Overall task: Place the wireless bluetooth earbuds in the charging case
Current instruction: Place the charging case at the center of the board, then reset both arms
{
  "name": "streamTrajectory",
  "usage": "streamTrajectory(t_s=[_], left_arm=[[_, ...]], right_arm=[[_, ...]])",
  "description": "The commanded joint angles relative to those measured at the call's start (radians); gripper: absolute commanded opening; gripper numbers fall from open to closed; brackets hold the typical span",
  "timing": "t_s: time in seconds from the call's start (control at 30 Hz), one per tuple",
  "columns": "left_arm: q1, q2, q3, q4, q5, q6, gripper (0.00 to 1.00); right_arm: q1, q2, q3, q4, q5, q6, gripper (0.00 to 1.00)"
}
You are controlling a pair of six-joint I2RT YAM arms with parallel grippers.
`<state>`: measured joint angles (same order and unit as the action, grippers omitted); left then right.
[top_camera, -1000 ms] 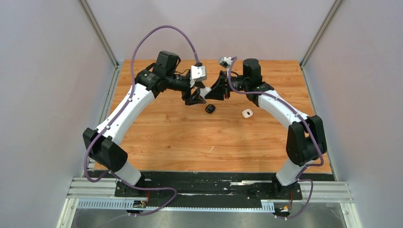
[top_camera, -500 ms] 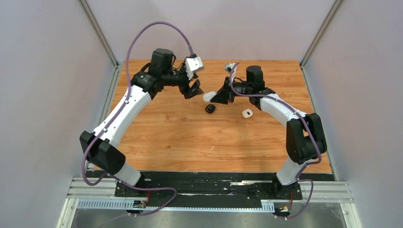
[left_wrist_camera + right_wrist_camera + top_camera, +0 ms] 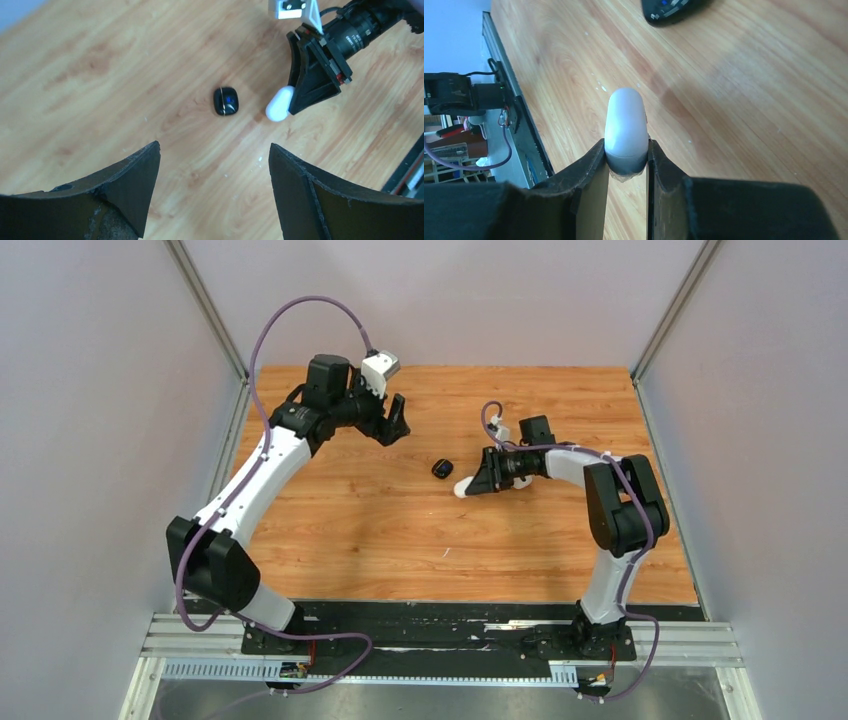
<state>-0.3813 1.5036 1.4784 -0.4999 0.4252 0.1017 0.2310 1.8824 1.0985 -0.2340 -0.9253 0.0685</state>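
Right wrist view: my right pincer (image 3: 626, 150) is clamped on the back end of a smooth white pebble-shaped charging case (image 3: 626, 125). Most of the case sticks out past my fingertips, low over the wooden table (image 3: 749, 100). A glossy black rounded case (image 3: 226, 100) lies on the wood near it, not touching. My left pincer (image 3: 214, 147) hangs high, jaws wide apart and holding nothing. I see no loose earbuds; one pale speck (image 3: 446, 552) on the wood is too small to call. My worry is that the hold is short on a slick curved shell. Setting it down could squirt it out or twist it, or knock the black case.
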Motion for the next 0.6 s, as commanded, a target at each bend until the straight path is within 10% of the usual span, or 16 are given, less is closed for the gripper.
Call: streamTrajectory(t_s=[0.0, 0.07, 0.1, 0.13, 0.43, 0.57], left_arm=[[0.027, 0.033, -0.044, -0.012, -0.006, -0.148, 0.86], [0.042, 0.039, -0.058, -0.01, -0.004, -0.157, 0.86], [0.05, 0.036, -0.063, 0.0, -0.012, -0.161, 0.91], [0.055, 0.036, -0.069, 0.005, -0.029, -0.164, 0.95], [0.107, 0.028, -0.047, 0.078, -0.249, -0.154, 1.0], [0.111, 0.02, 0.004, 0.114, -0.313, -0.115, 1.0]], right_arm=[[0.002, 0.011, 0.045, -0.032, 0.089, -0.024, 0.33], [-0.007, -0.013, 0.068, -0.04, 0.178, -0.031, 0.62], [-0.016, -0.033, 0.084, -0.046, 0.201, -0.054, 0.93], [-0.028, -0.058, 0.1, -0.05, 0.21, -0.093, 0.99], [-0.049, -0.298, 0.301, -0.05, 0.749, -0.001, 1.0], [-0.065, -0.37, 0.419, -0.052, 0.751, 0.016, 1.0]])
